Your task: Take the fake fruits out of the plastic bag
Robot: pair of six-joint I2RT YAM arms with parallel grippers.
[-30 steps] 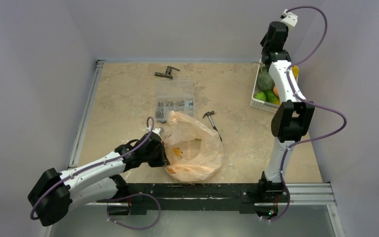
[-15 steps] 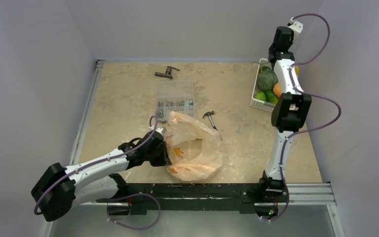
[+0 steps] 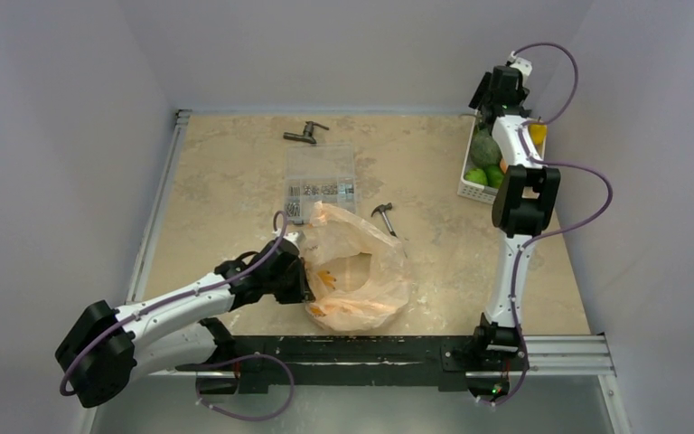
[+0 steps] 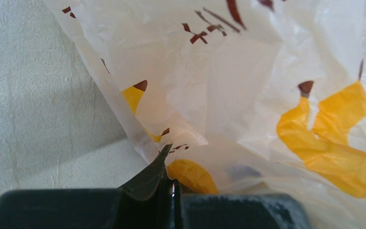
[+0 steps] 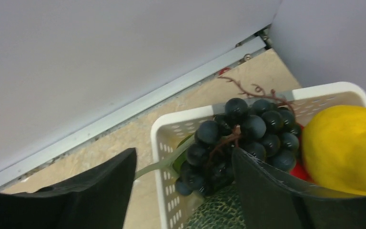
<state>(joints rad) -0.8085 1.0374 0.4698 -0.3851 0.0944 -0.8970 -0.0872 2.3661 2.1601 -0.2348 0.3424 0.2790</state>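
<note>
Left gripper (image 4: 171, 177): jaws pressed together, pinching a fold at the left edge of the bag (image 3: 361, 271), the film draped over the right finger. The bag lies crumpled on the table (image 3: 226, 181) near the front edge, its mouth side standing up toward the hammer (image 3: 385, 217) and the parts box (image 3: 322, 181). Print on the bag: yellow banana-like shapes with brown tips, plus thin dark red strokes that may be writing, not legible. Cannot tell whether anything is left inside. Left arm lies low, stretched from its base at the near left, forearm running right to the bag. The fruits (image 3: 475, 176) sit in a white basket (image 5: 164, 125) at the far right corner, well apart from the bag: green balls, a bit of orange beside the arm. Right gripper (image 5: 183, 155): jaws spread wide, hanging above the basket's far end and gripping nothing. Below, seen between the fingers, a bunch of dark grapes (image 5: 252, 129) rests in the basket, a yellow fruit (image 5: 345, 148) just beside it. Right arm stands tall, reaching back to that corner, wrist tipped down over the basket.
</note>
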